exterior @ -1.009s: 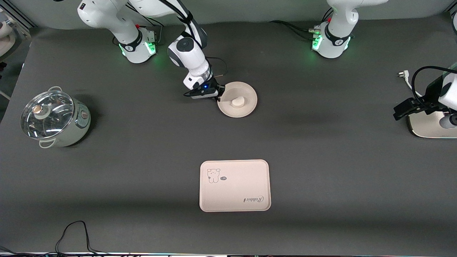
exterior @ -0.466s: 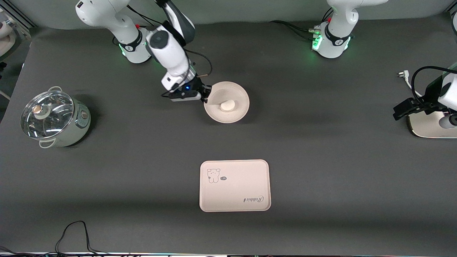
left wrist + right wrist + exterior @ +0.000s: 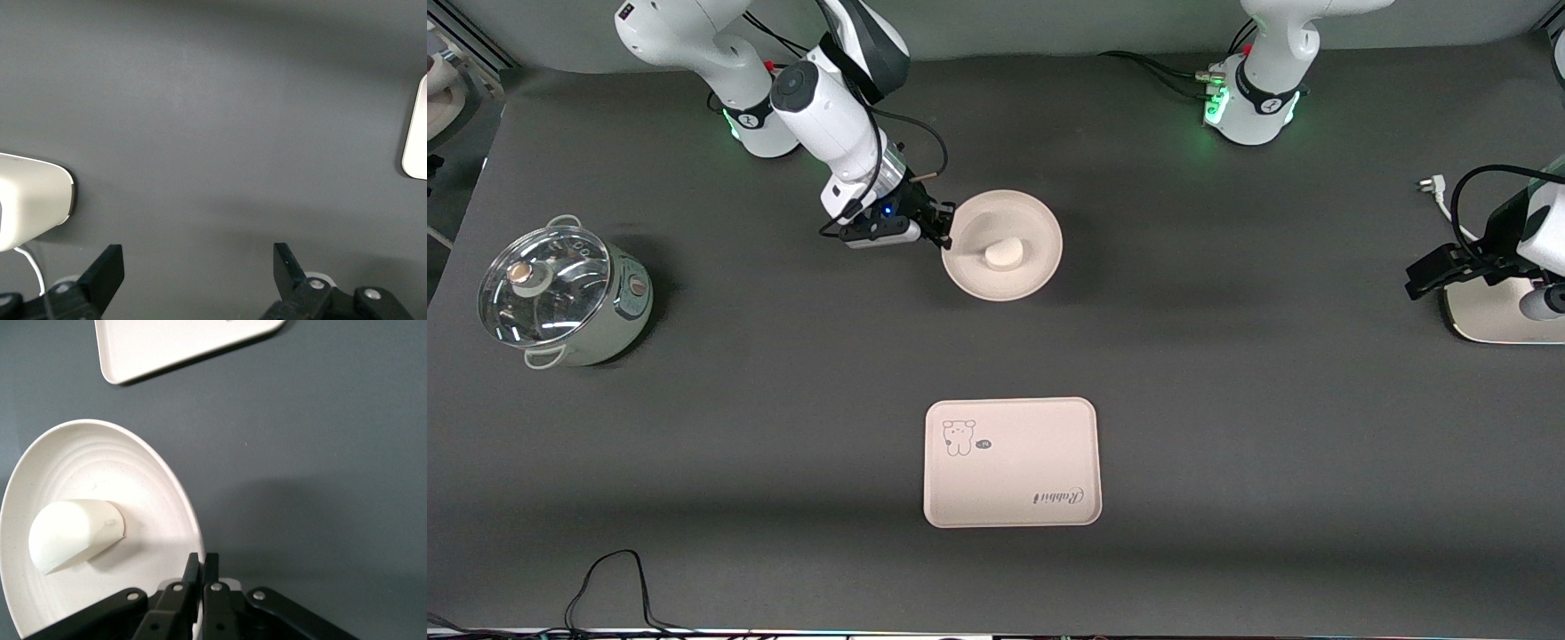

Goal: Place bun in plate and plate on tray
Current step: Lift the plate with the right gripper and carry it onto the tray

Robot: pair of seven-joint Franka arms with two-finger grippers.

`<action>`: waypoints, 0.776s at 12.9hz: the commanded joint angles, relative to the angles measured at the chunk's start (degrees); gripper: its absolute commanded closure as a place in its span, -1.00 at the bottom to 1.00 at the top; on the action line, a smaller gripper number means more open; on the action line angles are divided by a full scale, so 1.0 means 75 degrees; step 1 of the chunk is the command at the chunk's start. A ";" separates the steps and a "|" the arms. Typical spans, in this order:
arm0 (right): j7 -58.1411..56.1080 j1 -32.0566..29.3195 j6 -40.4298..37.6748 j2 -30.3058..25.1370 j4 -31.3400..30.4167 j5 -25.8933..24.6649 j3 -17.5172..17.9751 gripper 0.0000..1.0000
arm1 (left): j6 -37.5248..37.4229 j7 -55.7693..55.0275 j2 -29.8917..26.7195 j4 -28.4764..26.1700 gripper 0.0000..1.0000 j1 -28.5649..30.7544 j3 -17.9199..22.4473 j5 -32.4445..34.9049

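Bun (image 3: pixel 1002 255) sits in the plate (image 3: pixel 1032 222), upper centre; your right gripper (image 3: pixel 947 233) pinches its rim. Tray (image 3: pixel 1009 462) lies lower centre. Left gripper (image 3: pixel 197 270) waits, spread.

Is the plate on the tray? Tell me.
No, the plate with the bun is pinched by the right gripper, apart from the tray.

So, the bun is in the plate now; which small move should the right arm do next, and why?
Probably carry the plate toward the tray, keeping it level. The right claw is shut on the plate's rim, the bun lies loose inside, and the tray sits nearer the front camera with nothing on it. The left claw waits open at its end of the table.
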 commanded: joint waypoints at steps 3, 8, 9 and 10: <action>-0.0800 -0.0766 -0.0635 0.1973 0.2535 0.0188 0.0009 1.00 | -0.0133 0.0112 0.0052 0.0107 -1.00 -0.0041 0.0026 -0.0051; -0.0979 -0.1751 -0.1738 0.4269 0.6002 0.0176 0.0009 1.00 | -0.0133 0.0112 0.0076 0.0107 -1.00 -0.0052 0.0026 -0.0051; -0.0991 -0.1880 -0.1949 0.4704 0.6706 0.0141 0.0009 1.00 | -0.0133 0.0112 0.0087 0.0095 -1.00 -0.0052 0.0026 -0.0051; -0.0979 -0.1939 -0.2090 0.5103 0.7224 -0.0010 0.0009 1.00 | -0.0133 0.0112 0.0087 0.0084 -1.00 -0.0052 0.0026 -0.0051</action>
